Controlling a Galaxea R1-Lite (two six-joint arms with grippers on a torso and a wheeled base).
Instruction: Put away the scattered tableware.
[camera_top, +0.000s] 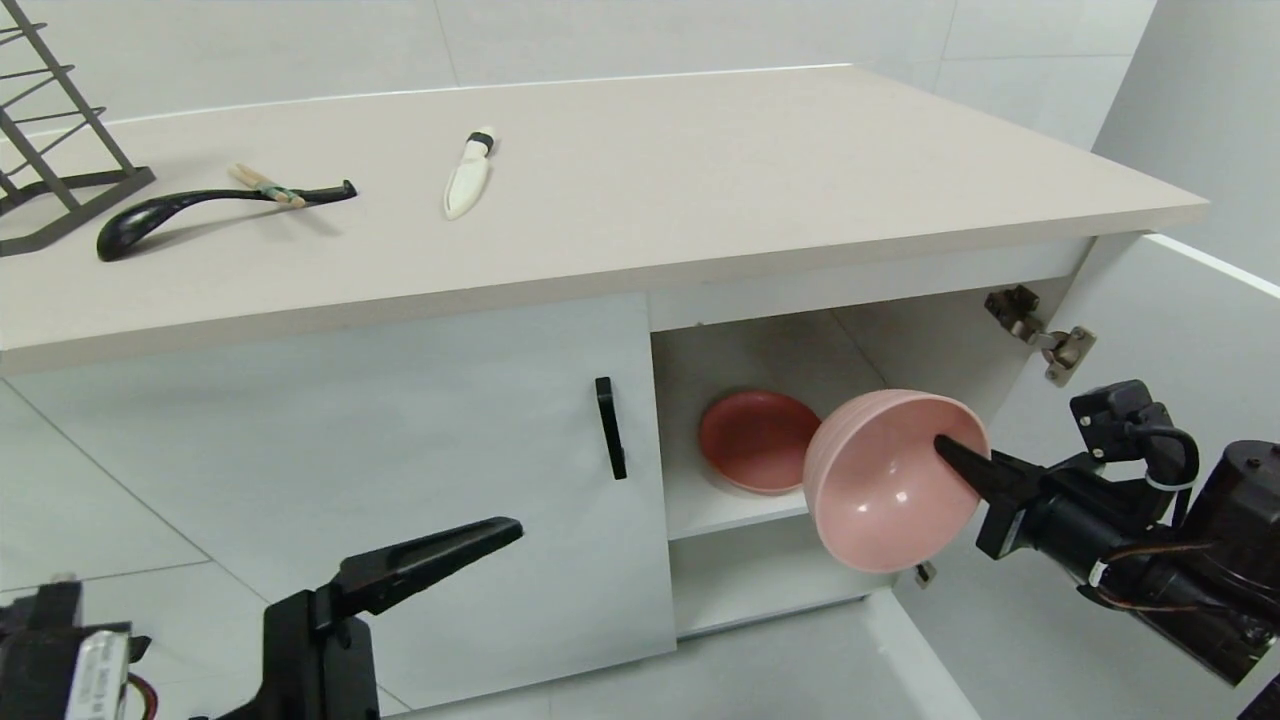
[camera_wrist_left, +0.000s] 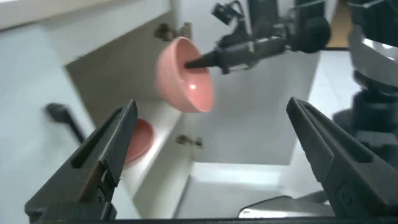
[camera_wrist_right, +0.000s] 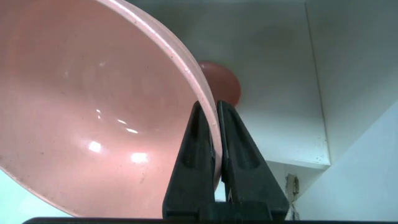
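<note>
**Pink bowl at the cupboard mouth, held by its rim**

The long beige worktop (camera_top: 700, 170) spans my head view, and below it is the white cabinet (camera_top: 400, 450) with its right-side door swung open. My right hand (camera_top: 945, 445) is clenched on the rim of the pale pink round bowl (camera_top: 880, 490), one finger inside and one outside. It holds the bowl tipped on its side in the air, just in front of the cabinet's upper shelf (camera_top: 720, 510). A darker pink shallow dish (camera_top: 758, 440) rests on that shelf.

I judge the bowl stiff, glossy and breakable, and probably fairly heavy for a grip this thin. The smooth glaze could let it swing or slip, so I'd set it down gently beside the dish.

My left hand (camera_wrist_left: 211, 115) hangs released, fingers wide apart, low in front of the closed door.

On the worktop lie a black long-handled ladle (camera_top: 200, 205), a white sheathed knife (camera_top: 468, 180) and wooden chopsticks (camera_top: 268, 185) crossing the ladle's handle.
</note>
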